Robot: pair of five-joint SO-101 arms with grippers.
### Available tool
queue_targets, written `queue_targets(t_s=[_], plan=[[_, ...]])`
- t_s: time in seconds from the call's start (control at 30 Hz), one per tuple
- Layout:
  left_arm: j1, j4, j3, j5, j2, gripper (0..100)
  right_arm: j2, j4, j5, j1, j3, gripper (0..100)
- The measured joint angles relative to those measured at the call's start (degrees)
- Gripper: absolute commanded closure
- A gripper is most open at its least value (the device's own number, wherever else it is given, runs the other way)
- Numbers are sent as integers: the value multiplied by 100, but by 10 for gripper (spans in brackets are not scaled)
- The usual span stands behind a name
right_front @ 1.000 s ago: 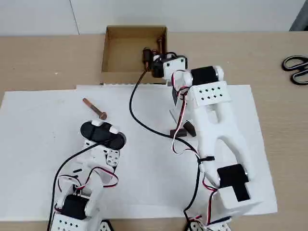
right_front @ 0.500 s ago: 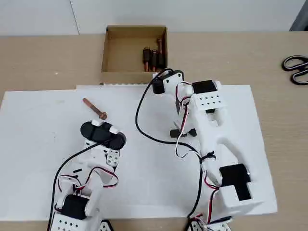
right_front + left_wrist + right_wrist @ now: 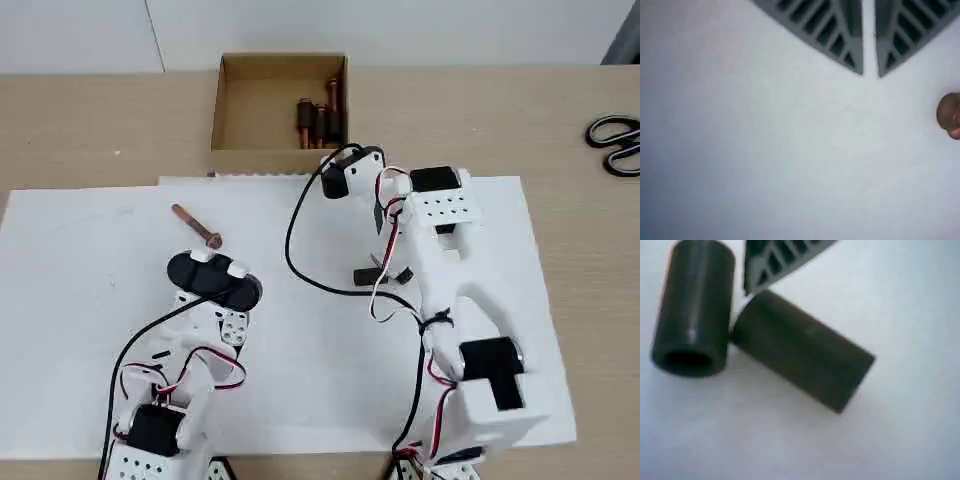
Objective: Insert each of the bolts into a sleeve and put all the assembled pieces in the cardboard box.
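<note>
Sleeves [image 3: 800,357] touching, left jaws seemingly closed, empty

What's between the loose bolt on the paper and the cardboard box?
Just bare white paper between bolt and cardboard box, in the high view.

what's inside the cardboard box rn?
Coppery bolts in dark sleeves, about three, lie bunched by the right wall of the open brown cardboard box. The rest of its floor is bare. The exact count is unclear where they overlap.
</note>
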Motion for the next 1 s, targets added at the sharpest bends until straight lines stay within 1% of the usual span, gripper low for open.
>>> queue_targets(t_s=[0.5,1.0], plan=[[0,0,0,0,0,994,510,-141,0,53,-35,844],[0,0,0,0,0,994,888,-290,281,53,-35,846]])
